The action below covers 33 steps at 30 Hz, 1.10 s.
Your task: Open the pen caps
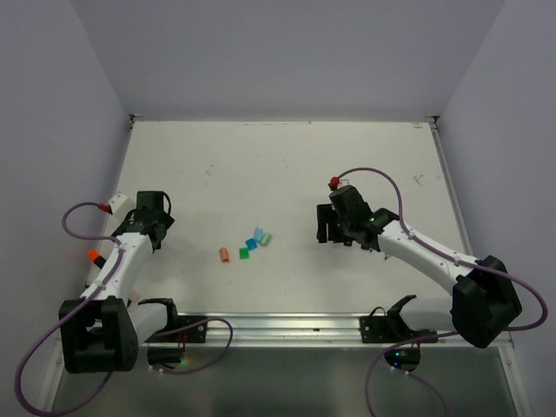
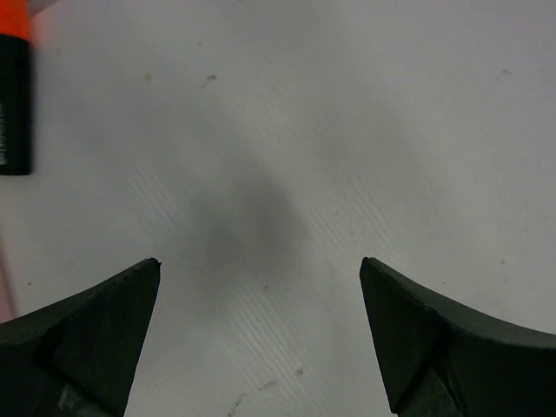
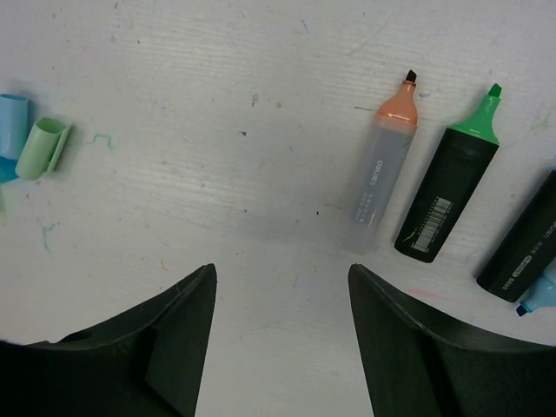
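Observation:
Several loose pen caps lie in a cluster mid-table: orange (image 1: 224, 254), green (image 1: 244, 253), blue (image 1: 251, 244), light blue (image 1: 258, 233) and mint (image 1: 267, 238). The right wrist view shows the mint cap (image 3: 42, 149) and light blue cap (image 3: 10, 122) at far left. It also shows uncapped markers: a pale one with an orange tip (image 3: 382, 174), a black one with a green tip (image 3: 450, 187) and another black one (image 3: 526, 243). My right gripper (image 1: 328, 228) (image 3: 281, 271) is open and empty over bare table. My left gripper (image 1: 155, 217) (image 2: 261, 261) is open and empty.
A black marker with an orange end (image 2: 13, 95) lies at the far left of the left wrist view. An orange spot (image 1: 93, 256) shows beside the left arm. Side walls border the white table (image 1: 278, 165). A metal rail (image 1: 287, 326) runs along the near edge.

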Motion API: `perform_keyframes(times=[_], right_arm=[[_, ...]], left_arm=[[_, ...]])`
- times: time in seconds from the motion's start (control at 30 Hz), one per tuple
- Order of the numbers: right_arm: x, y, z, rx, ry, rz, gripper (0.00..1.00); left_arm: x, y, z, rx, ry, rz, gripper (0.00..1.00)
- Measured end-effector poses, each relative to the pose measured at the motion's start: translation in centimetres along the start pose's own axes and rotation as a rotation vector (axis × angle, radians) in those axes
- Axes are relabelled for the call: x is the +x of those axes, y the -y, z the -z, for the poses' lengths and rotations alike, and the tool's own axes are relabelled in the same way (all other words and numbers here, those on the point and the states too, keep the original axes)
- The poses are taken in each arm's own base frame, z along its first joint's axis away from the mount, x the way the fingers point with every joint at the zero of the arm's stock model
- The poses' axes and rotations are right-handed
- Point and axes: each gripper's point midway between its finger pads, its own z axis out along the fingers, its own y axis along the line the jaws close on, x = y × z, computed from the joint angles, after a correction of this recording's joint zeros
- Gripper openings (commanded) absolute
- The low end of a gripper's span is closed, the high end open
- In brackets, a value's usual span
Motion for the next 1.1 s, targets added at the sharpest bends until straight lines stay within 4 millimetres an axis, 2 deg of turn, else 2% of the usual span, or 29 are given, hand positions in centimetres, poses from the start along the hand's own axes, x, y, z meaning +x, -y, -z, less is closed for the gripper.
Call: perform_keyframes(times=[0.2,0.37,0.57,0.87,1.1], right_arm=[[-1.0,-0.8,0.4,-0.030,0.007,0.029,0.66],[-1.1,-1.1,0.6,-0.049,0.004,0.048,0.66],[-0.9,-1.5,0.6,-0.070,-0.007,0.061,0.66],[-0.2,-1.6,0.7,-0.087,-0.033,0.083,0.66],[0.7,-3.1,0.9,-0.140,-0.061,0.108,0.66]], left_arm=[[-0.6,-3.3,-0.4,-0.160,0.044,0.111,1.00],[-1.2,-6.1,-0.4,-0.294,0.099,0.160,0.99],[-2.3,-8.3,-0.4,-0.389,0.162,0.195,0.96],[-3.9,-9.0,-2.1,-0.410,0.174,0.200,1.00],[-4.7,-9.5,-4.0,-0.395,0.167,0.184,1.00]])
